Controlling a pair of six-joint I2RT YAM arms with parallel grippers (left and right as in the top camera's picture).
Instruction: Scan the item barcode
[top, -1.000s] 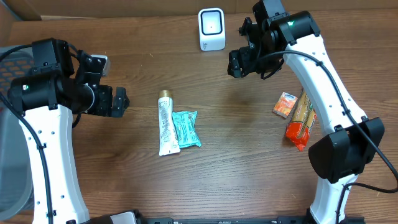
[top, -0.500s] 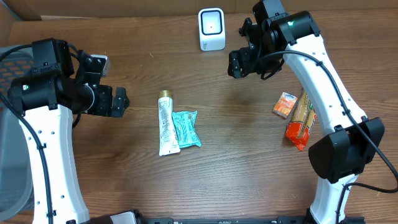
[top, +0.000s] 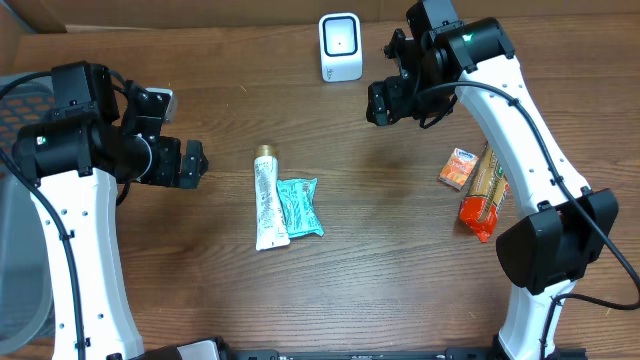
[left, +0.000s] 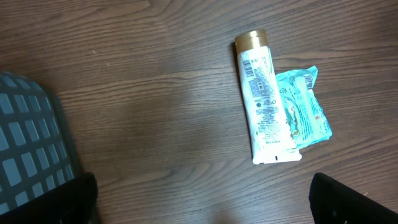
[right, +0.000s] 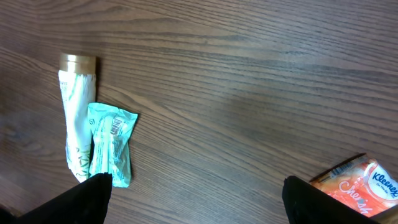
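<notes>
The left arm rises from the near left corner. Its wrist is bent so that the left gripper points right, toward the middle. The jaws stand wide apart and hold nothing, and in the wrist view the left fingers show only at the lower corners. The right arm reaches from the near right to the far side. The right gripper faces left and downward, also spread wide and empty, with the right fingers at the lower corners of its own view.

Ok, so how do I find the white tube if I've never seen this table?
Look at the middle of the brown wooden table, in front of the white scanner. Two things lie side by side there, touching. The tube is the long white one with a gold cap, not the teal packet.
</notes>
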